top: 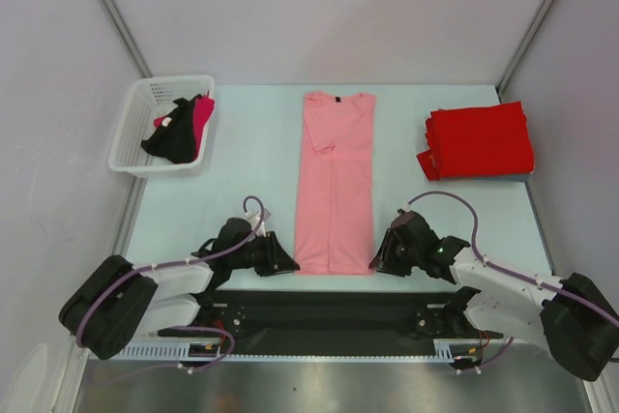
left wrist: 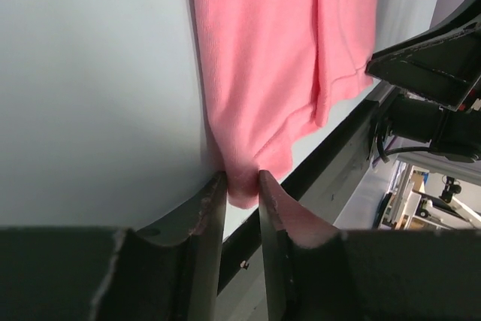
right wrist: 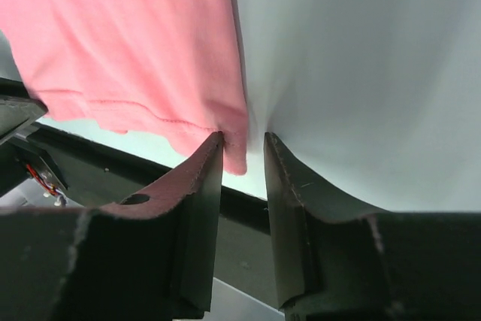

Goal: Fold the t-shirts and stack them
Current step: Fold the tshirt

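A salmon pink t-shirt (top: 335,181) lies folded into a long strip down the middle of the table, collar at the far end. Both grippers are at its near hem. My left gripper (top: 290,263) holds the near left corner: in the left wrist view the pink cloth (left wrist: 263,50) fills the gap between the tips of the gripper (left wrist: 240,178). My right gripper (top: 377,260) is at the near right corner. In the right wrist view the corner of the shirt (right wrist: 135,35) sits inside the gripper (right wrist: 244,140), against one finger with a gap to the other. Folded red t-shirts (top: 481,140) are stacked at the far right.
A white lattice basket (top: 131,132) stands at the far left with black and magenta clothes (top: 179,128) in it. The table's near edge and a black base rail (top: 329,311) run just in front of the hem. The right arm (left wrist: 436,65) shows in the left wrist view.
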You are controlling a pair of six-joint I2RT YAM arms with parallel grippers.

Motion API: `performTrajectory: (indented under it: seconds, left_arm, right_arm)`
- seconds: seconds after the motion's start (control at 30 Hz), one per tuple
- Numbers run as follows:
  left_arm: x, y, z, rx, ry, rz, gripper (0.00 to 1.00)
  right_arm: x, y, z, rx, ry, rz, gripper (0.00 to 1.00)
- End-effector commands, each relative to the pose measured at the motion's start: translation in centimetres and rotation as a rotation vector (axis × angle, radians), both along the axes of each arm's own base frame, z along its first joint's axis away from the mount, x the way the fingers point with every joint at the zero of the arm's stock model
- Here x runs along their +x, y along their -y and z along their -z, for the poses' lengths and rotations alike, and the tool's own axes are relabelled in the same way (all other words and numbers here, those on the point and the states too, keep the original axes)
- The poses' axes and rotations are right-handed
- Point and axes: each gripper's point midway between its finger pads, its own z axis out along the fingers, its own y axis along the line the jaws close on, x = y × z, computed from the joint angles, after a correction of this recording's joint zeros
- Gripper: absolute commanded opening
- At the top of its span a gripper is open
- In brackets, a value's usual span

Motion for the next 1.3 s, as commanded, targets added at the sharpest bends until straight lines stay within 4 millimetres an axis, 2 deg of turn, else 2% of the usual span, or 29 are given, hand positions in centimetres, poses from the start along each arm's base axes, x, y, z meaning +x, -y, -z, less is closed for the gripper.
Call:
performTrajectory:
  seconds: [0.0, 0.03, 0.07, 0.13, 0.17, 0.23, 0.27, 0.4, 0.57, 0.6, 0.67, 0.7, 0.83, 0.9, 0.97, 1.03, 1.07, 1.13, 1.17, 1.2, 1.23, 1.27]
  left_arm:
    - [0.3, 0.2, 0.4, 0.020, 0.000, 0.004, 0.30]
    - [0.3, 0.3, 0.2, 0.011, 0.004, 0.009, 0.29]
    - [0.2, 0.4, 0.4, 0.010, -0.006, 0.014, 0.27]
    - [0.2, 0.5, 0.3, 0.004, -0.008, 0.023, 0.20]
    - [0.1, 0.5, 0.3, 0.005, -0.010, 0.025, 0.17]
    - [0.0, 0.3, 0.5, 0.017, -0.010, 0.029, 0.04]
    - [0.1, 0.2, 0.5, 0.027, -0.006, 0.025, 0.00]
    - [0.2, 0.4, -0.1, 0.029, -0.002, 0.034, 0.00]
    - [1.3, 1.4, -2.6, -0.019, 0.030, 0.040, 0.00]
    - [2.0, 1.4, -3.2, -0.026, 0.039, 0.025, 0.00]
    - [2.9, 1.6, -4.4, -0.048, 0.063, 0.003, 0.00]
    - [3.5, 1.4, -4.8, -0.052, 0.068, -0.014, 0.00]
    - [5.7, 1.9, -6.9, -0.077, 0.100, -0.031, 0.00]
    - [7.6, 2.0, -8.0, -0.084, 0.124, -0.058, 0.00]
    - [9.4, 2.1, -9.2, -0.097, 0.152, -0.074, 0.00]
    - [11.3, 1.5, -9.2, -0.095, 0.143, -0.113, 0.01]
    - [12.2, 1.4, -9.4, -0.095, 0.146, -0.130, 0.00]
    - [14.8, 1.0, -9.7, -0.094, 0.147, -0.174, 0.00]
    - [15.6, 1.0, -9.6, -0.090, 0.143, -0.185, 0.00]
    - [17.1, 1.0, -10.7, -0.107, 0.166, -0.197, 0.00]
    - [17.8, 1.2, -9.8, -0.104, 0.133, -0.205, 0.00]
    - [19.0, 1.5, -10.6, -0.118, 0.148, -0.210, 0.00]
  right_arm:
    - [-0.2, 0.0, 0.6, 0.008, -0.011, -0.001, 0.34]
    - [-0.3, -0.1, 0.6, 0.015, -0.011, -0.005, 0.33]
    - [-0.4, -0.2, 0.7, 0.017, -0.019, -0.008, 0.28]
    - [-0.5, -0.3, 0.8, 0.027, -0.028, -0.015, 0.24]
    - [-0.7, -0.4, 0.8, 0.029, -0.033, -0.020, 0.17]
    - [-0.9, -0.9, 0.4, 0.055, -0.034, -0.055, 0.02]
    - [-1.1, -1.1, 0.2, 0.064, -0.033, -0.068, 0.00]
    - [-0.7, -1.1, -1.3, 0.064, -0.014, -0.071, 0.00]
    - [0.7, -0.8, -3.9, 0.124, 0.045, -0.045, 0.00]
    - [1.7, -0.5, -4.6, 0.140, 0.061, -0.013, 0.00]
    - [2.4, -0.6, -5.5, 0.168, 0.075, -0.023, 0.00]
    - [3.6, -0.4, -6.5, 0.178, 0.102, -0.002, 0.00]
    - [6.3, -0.2, -8.1, 0.176, 0.142, 0.005, 0.00]
    - [7.5, -0.1, -7.9, 0.167, 0.141, 0.001, 0.00]
    - [9.5, 0.1, -9.1, 0.195, 0.163, 0.015, 0.00]
    - [11.0, 0.4, -8.9, 0.177, 0.156, 0.014, 0.00]
    - [12.6, 0.7, -9.8, 0.176, 0.181, 0.031, 0.00]
    - [14.1, 0.6, -9.2, 0.166, 0.165, 0.027, 0.00]
    - [15.7, 0.7, -10.2, 0.171, 0.192, 0.035, 0.00]
    - [16.4, 0.7, -10.2, 0.168, 0.189, 0.038, 0.00]
    - [17.2, 0.6, -9.1, 0.156, 0.158, 0.040, 0.00]
    - [18.7, 0.6, -10.0, 0.161, 0.182, 0.045, 0.00]
